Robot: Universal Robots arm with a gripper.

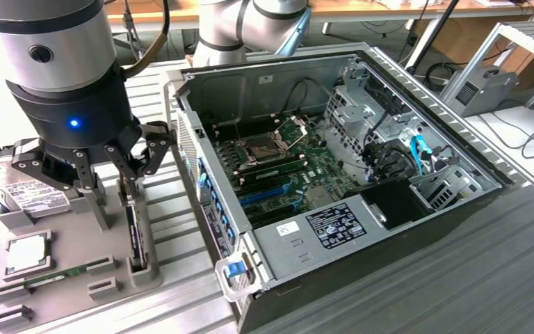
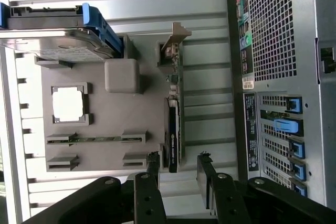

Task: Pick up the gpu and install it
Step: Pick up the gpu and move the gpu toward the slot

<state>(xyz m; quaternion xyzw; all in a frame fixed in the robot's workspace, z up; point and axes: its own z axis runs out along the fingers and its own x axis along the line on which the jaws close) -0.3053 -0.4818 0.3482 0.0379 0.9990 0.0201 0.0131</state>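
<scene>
- On the exterior view's left I see a hard drive [image 1: 12, 184] at the far end of the grey tray [image 1: 81, 240], with a CPU [image 1: 28, 254] and memory stick [image 1: 58, 276] nearer the camera.
- The gripper [image 1: 109, 177] hangs over the tray, fingers [image 2: 152, 169] part open and holding nothing; a grey post [image 1: 95, 202] stands just beside them.
- The gpu [image 1: 135, 233] stands on edge in a slot along the tray's case-side edge, below the fingers and untouched.
- A narrow strip of slatted table [image 1: 179, 278] separates tray from case.
- The case [image 1: 213, 188] lies open-topped at the right, board [image 1: 281, 167] exposed, cables near its far side.
- The wrist view adds the gpu's silver bracket [image 2: 176, 35] and the case's rear slot covers [image 2: 286, 125]; there the card's near end lines up between the fingers.
</scene>
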